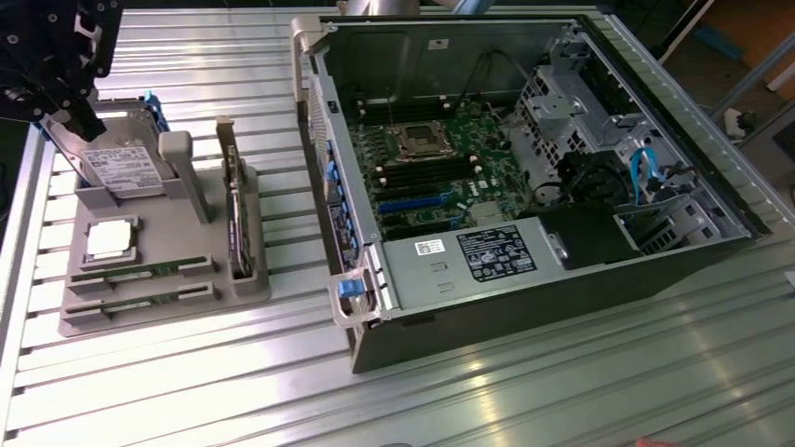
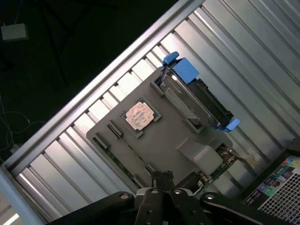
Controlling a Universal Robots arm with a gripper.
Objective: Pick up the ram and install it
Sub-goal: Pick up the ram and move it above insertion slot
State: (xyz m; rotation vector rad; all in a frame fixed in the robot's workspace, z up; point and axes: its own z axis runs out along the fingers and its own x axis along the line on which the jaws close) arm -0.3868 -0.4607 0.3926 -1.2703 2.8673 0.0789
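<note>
Two long green sticks lie in the front slots of the grey holder (image 1: pixel 186 303) at the exterior view's left: one ram stick (image 1: pixel 125 274) and its twin (image 1: pixel 140 298) just in front. I cannot tell which is the task's ram. My black gripper (image 1: pixel 85 123) hangs high over the holder's stick side, away from the hard drive (image 1: pixel 118 163) and near the sticks' ends. In the wrist view the gripper (image 2: pixel 162 177) is shut with nothing between its fingers, and a green stick (image 2: pixel 118 161) runs along the holder's edge below it.
The holder also carries a CPU (image 1: pixel 110 237) and an upright dark expansion card (image 1: pixel 236 219). The open computer case (image 1: pixel 646 270) lies at the exterior view's right, its motherboard (image 1: pixel 435 163) exposed with dark memory slots. Ribbed metal table (image 1: pixel 497 391) all around.
</note>
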